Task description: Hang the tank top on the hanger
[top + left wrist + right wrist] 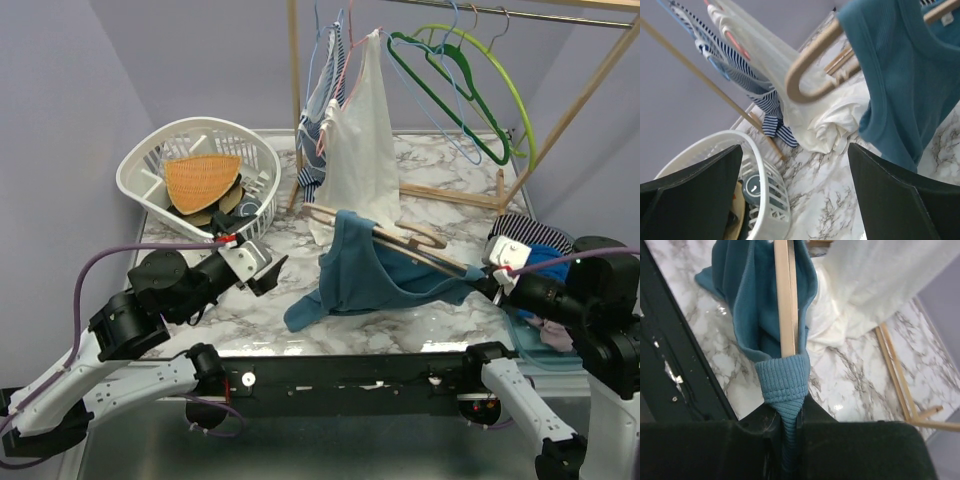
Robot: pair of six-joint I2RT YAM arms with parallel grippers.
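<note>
The teal-blue tank top [365,265] is draped over the tan wooden hanger [420,240], held slanted above the marble table. My right gripper [497,278] is shut on a strap of the tank top [785,385] pulled over the hanger's end [786,315]. My left gripper [268,272] is open and empty, left of the tank top's hanging hem. In the left wrist view the hanger's curved shoulder [805,75] and the tank top [900,75] hang ahead, above the open fingers [895,200].
A white laundry basket [140,175] with an orange item stands at back left. A wooden rack [560,120] holds the cream-white garment [360,150], a striped garment [320,120] and green hangers [470,80]. Crumpled clothes [535,335] lie at right.
</note>
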